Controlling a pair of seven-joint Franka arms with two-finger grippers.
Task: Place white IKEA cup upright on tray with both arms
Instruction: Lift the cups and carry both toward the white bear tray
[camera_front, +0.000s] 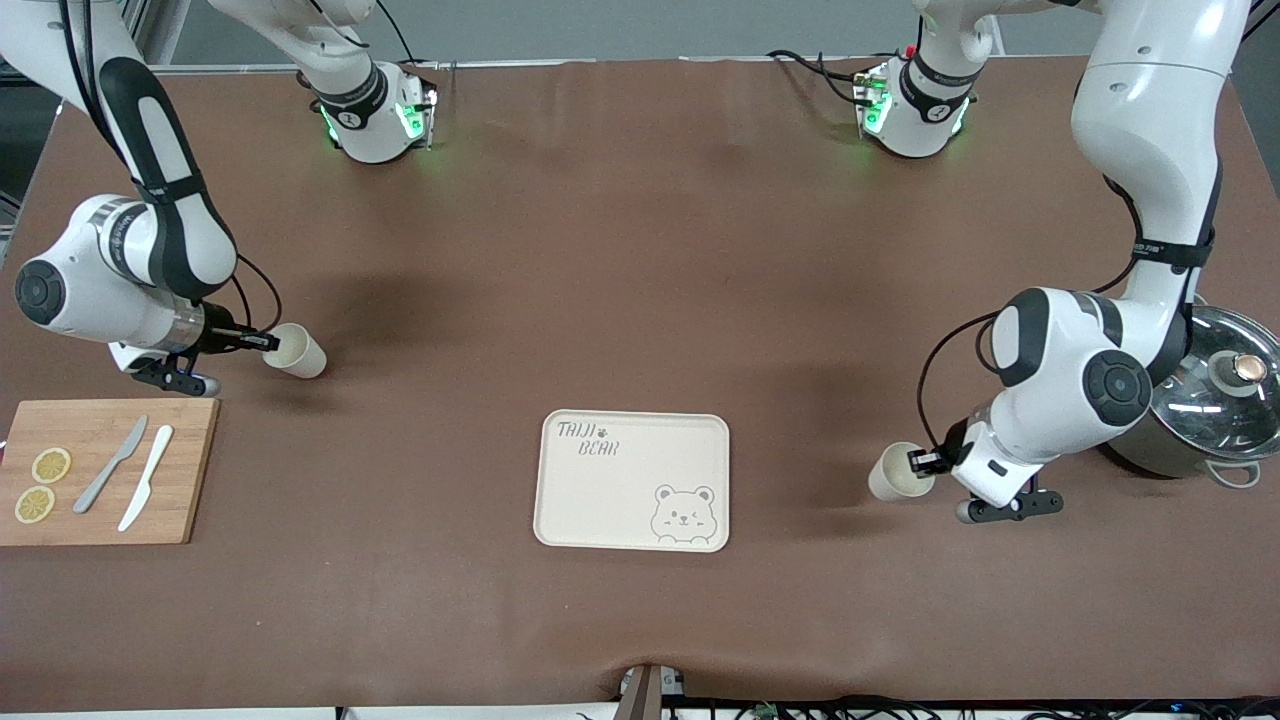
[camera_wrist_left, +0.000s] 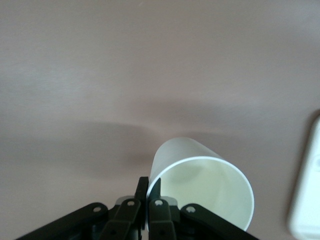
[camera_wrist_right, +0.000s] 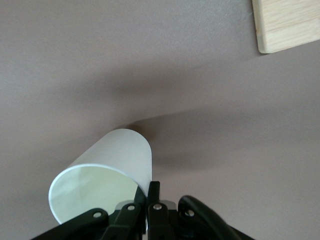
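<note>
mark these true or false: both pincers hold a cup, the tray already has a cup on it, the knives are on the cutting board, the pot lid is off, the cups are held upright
1. Each pincer grips a cup: true. The left pincer pinches the rim of one white cup; the right pincer pinches the other cup.
2. The tray holds a cup: false. No cup is on it.
3. Two knives lie on the cutting board: true, beside lemon slices.
4. The pot is uncovered: false. Its glass lid is on.
5. The cups are upright: false. Both are tipped sideways.

Right gripper (camera_wrist_right: 148, 192) jaws pinch the tilted white cup (camera_wrist_right: 107, 172) rim — cutting board (camera_wrist_right: 287, 22) corner nearby.
</note>
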